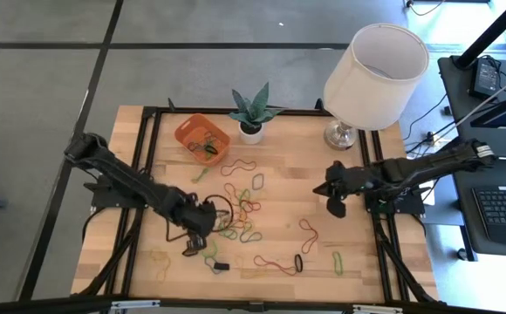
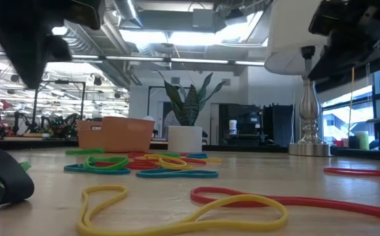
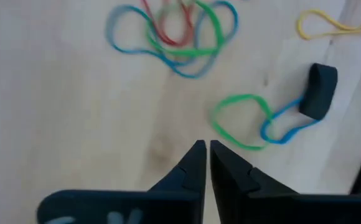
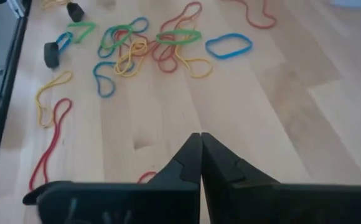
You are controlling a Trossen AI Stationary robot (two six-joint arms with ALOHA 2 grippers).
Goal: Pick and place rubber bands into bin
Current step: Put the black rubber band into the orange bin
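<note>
Wooden table (image 1: 288,179), rubber bands (image 1: 240,209) scattered.

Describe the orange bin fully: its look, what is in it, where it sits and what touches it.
The bin is a small, shallow orange tray, apparently plastic, rectangular with rounded corners. It sits flat on the wooden table near the far edge, turned at an angle to that edge, just left of the potted plant. A few rubber bands, dark and green, already lie inside. Most bands are still scattered on the table nearer the arms. Neither gripper touches it. In the low view it shows as a low orange wall beside the plant's white pot.
</note>
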